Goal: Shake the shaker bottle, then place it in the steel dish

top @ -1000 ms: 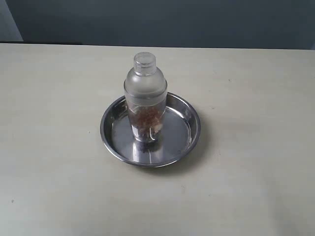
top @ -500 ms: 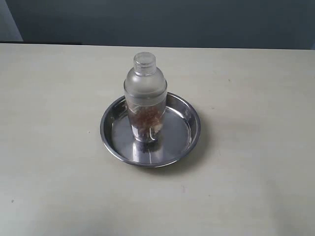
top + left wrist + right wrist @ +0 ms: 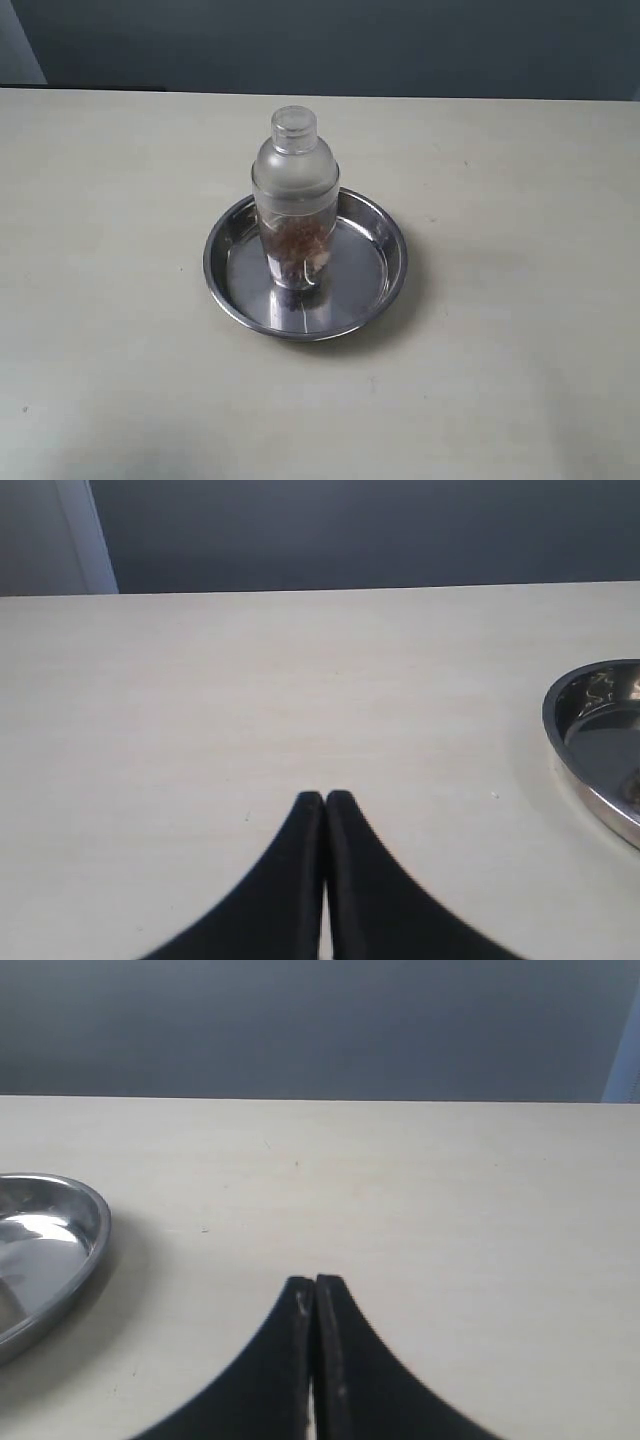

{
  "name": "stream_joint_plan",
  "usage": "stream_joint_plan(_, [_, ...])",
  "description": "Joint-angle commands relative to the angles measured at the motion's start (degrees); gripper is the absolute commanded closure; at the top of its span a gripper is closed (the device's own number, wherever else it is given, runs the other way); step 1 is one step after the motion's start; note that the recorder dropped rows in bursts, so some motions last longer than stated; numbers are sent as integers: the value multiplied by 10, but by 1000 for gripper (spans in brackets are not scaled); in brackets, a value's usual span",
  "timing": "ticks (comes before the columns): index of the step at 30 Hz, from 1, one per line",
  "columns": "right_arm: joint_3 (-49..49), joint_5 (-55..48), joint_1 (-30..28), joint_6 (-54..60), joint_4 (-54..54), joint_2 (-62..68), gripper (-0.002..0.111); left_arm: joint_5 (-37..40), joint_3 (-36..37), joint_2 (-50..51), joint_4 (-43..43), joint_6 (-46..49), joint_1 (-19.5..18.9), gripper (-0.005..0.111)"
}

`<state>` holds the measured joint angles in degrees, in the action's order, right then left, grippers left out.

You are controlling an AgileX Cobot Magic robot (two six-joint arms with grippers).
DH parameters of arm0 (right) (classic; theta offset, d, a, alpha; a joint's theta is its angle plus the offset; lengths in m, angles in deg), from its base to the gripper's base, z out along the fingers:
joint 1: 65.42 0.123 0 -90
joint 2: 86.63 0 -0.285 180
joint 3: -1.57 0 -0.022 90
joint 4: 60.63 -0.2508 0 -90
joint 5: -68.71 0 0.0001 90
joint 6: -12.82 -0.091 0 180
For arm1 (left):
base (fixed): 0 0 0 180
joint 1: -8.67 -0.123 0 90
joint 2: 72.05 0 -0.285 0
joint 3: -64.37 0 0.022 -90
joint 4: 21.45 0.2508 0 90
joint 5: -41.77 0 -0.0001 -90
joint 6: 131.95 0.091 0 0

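The shaker bottle [image 3: 295,200] stands upright inside the steel dish [image 3: 392,262], its base on the flat bottom a little toward the dish's far-left part and not touching the rim. The bottle's frosted upper half narrows to a dome with a small cylindrical cap [image 3: 294,125] on top. Lower down, through the clearer wall, a clump of brown granules [image 3: 297,238] sits in the body. The polished floor of the dish carries a dim reflection of the bottle's foot, and the dish throws a soft shadow to its right on the pale table [image 3: 520,200]. The dish lies near the middle of the table, with a dark blue-grey wall [image 3: 350,45] behind.

Neither arm shows in the exterior view, so the wrist views are what tell about them. The left gripper [image 3: 324,798] has its two black fingers pressed together along their length, with only a hairline seam between the tips and nothing caught in it. It hangs over bare tabletop, and just the curved edge of the dish shows at one side of its view, apart from the fingers. The right gripper [image 3: 314,1282] is the same - fingers closed tip to tip, holding nothing, over bare table. A section of the dish's shiny rim shows off to the other side, well clear of it. Neither gripper touches the bottle or the dish - the bottle stands on its own.
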<state>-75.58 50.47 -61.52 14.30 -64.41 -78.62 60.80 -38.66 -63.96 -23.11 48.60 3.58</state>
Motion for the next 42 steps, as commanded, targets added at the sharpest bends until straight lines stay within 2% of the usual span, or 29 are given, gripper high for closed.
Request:
stream_joint_plan(1, [-1,7,1,0,1,-2,109,-10,2,-3,3,-5,-1,106])
stream_joint_plan(5, [-1,7,1,0,1,-2,109,-21,2,-3,3,-5,-1,106])
stream_joint_plan(7, [-1,7,1,0,1,-2,109,-77,2,-3,1,-5,-1,106])
stream_joint_plan(10, [-1,7,1,0,1,-2,109,-111,2,-3,1,-5,-1,106])
stream_joint_plan(42, [-1,7,1,0,1,-2,109,-114,2,-3,14,-5,-1,106])
